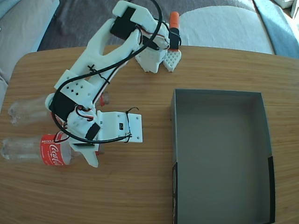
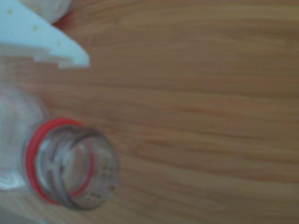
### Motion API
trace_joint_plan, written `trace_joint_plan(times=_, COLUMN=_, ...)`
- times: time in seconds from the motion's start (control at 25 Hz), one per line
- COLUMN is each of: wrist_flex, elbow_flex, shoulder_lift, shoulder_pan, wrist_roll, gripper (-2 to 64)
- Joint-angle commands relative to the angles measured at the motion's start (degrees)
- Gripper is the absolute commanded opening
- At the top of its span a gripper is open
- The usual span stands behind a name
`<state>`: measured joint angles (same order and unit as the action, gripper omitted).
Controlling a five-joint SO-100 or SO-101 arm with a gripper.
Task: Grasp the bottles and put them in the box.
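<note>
a wooden surface (image 1: 140,186) with rounded corners fills most of the fixed view, with grey and pale cushions beyond its top edge. the dark grey box (image 1: 268,140) sits open at the right of the frame, reaching from mid-height to the bottom edge, its floor bare. the white arm (image 1: 100,60) rises from a base at the top centre and slants to the lower left. two clear bottles lie on their sides at the left edge, one above the other: the upper bottle (image 1: 28,109) is largely covered by the arm toward its neck, and the lower bottle (image 1: 28,148) shows its red coca-cola label beside the arm's tip. the end effector (image 1: 86,151) is at the neck end of the lower bottle, with one white finger (image 1: 91,158) pointing toward the bottom of the frame. in the blurred wrist view the open bottle mouth with its red neck ring (image 2: 74,168) sits at the lower left, a white finger (image 2: 42,42) crosses the upper left above it, and a gap of bare wood lies between them; whether the end effector is apart, closed or gripping the bottle cannot be told
</note>
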<state>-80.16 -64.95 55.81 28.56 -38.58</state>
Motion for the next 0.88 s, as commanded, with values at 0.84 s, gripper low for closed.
trace_joint_plan(times=0.84, wrist_flex=0.70, elbow_flex=4.66, shoulder_lift=-2.64, shoulder_pan=3.69, wrist_roll=-0.53, gripper=44.5)
